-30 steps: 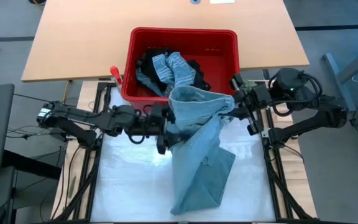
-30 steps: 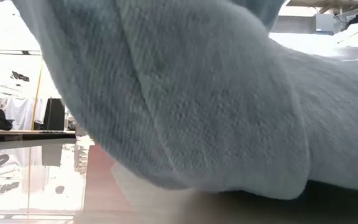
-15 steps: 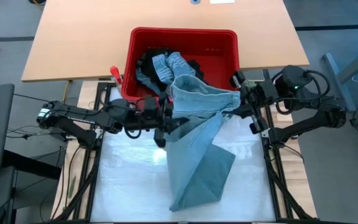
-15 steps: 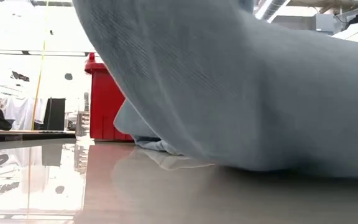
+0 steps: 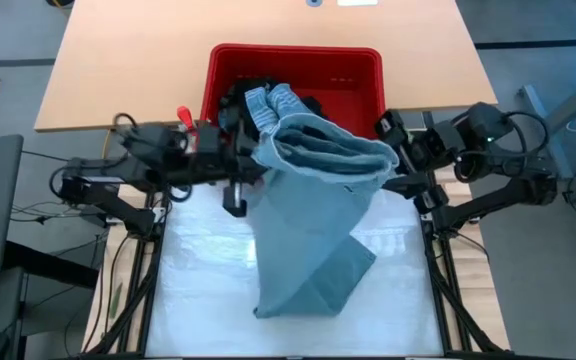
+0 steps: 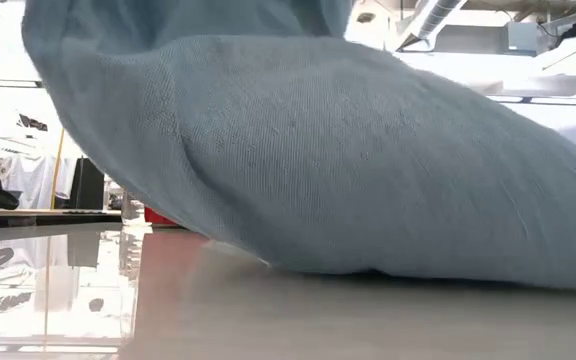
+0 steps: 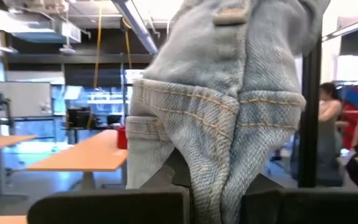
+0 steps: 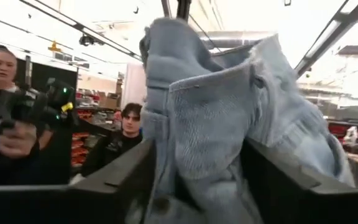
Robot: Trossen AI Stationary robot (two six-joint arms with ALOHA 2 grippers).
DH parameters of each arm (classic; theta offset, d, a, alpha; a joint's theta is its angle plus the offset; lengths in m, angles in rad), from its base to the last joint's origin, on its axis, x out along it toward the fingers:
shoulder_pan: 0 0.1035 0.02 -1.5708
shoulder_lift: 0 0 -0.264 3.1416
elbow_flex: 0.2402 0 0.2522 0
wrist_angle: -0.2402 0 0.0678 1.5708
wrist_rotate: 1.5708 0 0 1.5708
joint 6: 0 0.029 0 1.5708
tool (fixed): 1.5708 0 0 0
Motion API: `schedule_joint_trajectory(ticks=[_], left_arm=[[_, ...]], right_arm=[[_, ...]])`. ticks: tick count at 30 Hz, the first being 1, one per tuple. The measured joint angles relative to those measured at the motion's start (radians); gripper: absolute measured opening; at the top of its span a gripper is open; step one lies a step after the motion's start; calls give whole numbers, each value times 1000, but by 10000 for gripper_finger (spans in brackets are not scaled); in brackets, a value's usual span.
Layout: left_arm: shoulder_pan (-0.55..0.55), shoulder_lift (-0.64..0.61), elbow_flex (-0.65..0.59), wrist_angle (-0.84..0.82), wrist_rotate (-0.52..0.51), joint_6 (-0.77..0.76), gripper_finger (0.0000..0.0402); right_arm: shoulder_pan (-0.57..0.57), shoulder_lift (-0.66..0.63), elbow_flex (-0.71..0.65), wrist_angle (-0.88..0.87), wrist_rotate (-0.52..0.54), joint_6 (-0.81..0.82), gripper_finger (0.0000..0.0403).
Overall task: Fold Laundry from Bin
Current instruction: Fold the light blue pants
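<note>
I see coarse, matt twill denim point(image 5: 313, 220), a glossy plastic bin point(image 5: 363, 62), and smooth wooden table point(image 5: 128, 60).

Both robot arms are dark, nearly black, built of slim tubular links joined by chunky rounded joint housings. Black cables loop loosely along each arm. The small red piece near the left wrist is not part of the arm. The right end effector point(image 5: 400, 160) sits ahead of a bulky round housing carrying a tiny green light.
</note>
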Motion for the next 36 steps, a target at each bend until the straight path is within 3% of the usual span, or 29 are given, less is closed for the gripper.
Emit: schedule_joint_trajectory(ticks=[7, 14, 17, 21, 27, 31, 34, 36], left_arm=[[-1, 0, 185, -70, -93, 75, 3], [0, 7, 345, -98, -248, 188, 3], [0, 24, 419, -133, -252, 216, 3], [0, 64, 505, -155, -193, 166, 4], [-2, 88, 571, -151, -76, 5, 10], [-1, 89, 588, -149, 66, -227, 11], [-2, 89, 590, -129, 143, -360, 11], [-3, 89, 590, -128, 160, -412, 12]], right_arm=[[-30, -85, 37, -22, 111, -56, 329], [72, -94, 114, -72, 113, 39, 321], [111, -63, 111, -194, 239, 14, 311], [113, 19, 107, -309, 443, 1, 306], [106, 108, 109, -367, 383, 38, 306], [86, 126, 107, -502, 440, -27, 306], [39, 129, 107, -486, 456, -37, 306], [5, 145, 111, -441, 414, -50, 306]])
